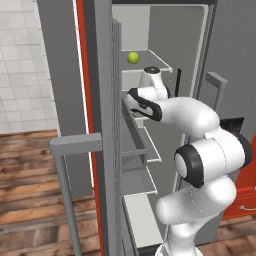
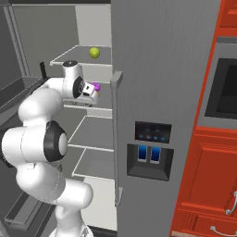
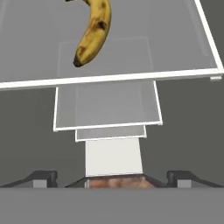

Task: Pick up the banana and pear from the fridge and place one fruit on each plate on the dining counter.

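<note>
Your hand (image 3: 112, 177) is wide apart and holds nothing. The banana (image 3: 92, 36) lies on a fridge shelf (image 3: 175, 52) below it (the pear (image 1: 133, 57) sits one shelf higher).

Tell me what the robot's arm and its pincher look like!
The arm is made of fat, rounded, glossy white pieces, like stacked sausages, with black rings where it bends. No cables show. The hand at its end is white with a dark band. The gripper has two small dark grey fingertips.
</note>
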